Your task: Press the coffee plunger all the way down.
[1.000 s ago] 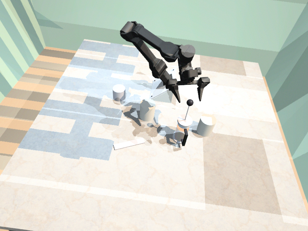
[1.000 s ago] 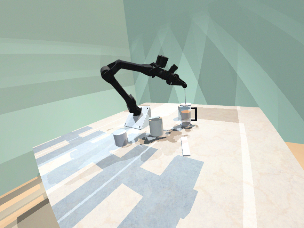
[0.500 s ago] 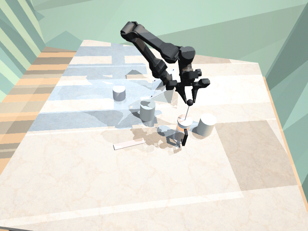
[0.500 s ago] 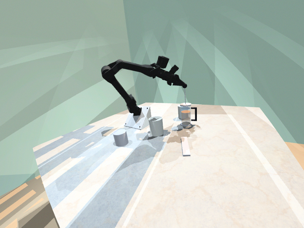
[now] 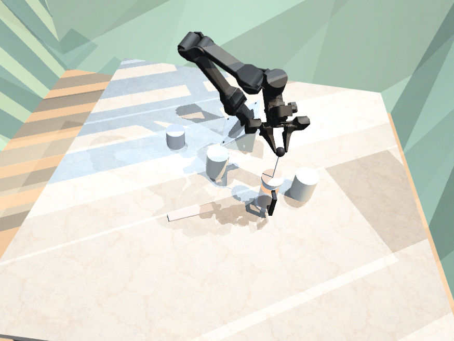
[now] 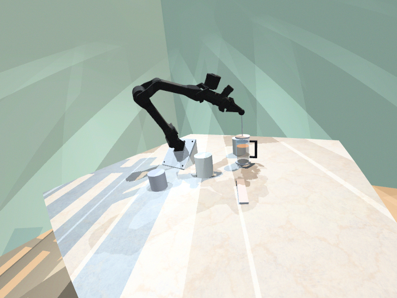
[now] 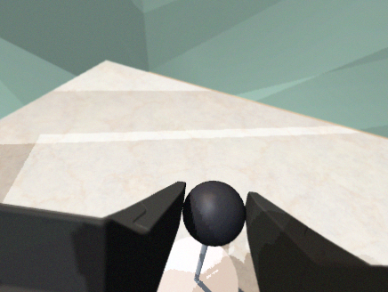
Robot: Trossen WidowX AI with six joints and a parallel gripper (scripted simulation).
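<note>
The coffee press (image 5: 269, 187) (image 6: 242, 150) stands upright on the table, a clear cylinder with a pale lid, an orange band inside and a black handle (image 5: 272, 202) (image 6: 256, 149). Its thin plunger rod (image 5: 276, 167) (image 6: 242, 125) (image 7: 201, 263) stands far up out of the lid, topped by the black plunger knob (image 5: 280, 151) (image 6: 241, 112) (image 7: 214, 214). My gripper (image 5: 279, 151) (image 6: 240, 111) (image 7: 215, 195) is shut on the knob, one fingertip against each side of it. The lid shows below the knob in the wrist view.
A white cylinder (image 5: 304, 184) (image 6: 236, 146) stands close beside the press. Another pale cylinder (image 5: 216, 163) (image 6: 204, 165) and a shorter grey one (image 5: 175, 137) (image 6: 157, 181) stand nearer the arm's base plate (image 6: 174, 158). A flat pale bar (image 5: 187, 212) (image 6: 243, 194) lies on the table.
</note>
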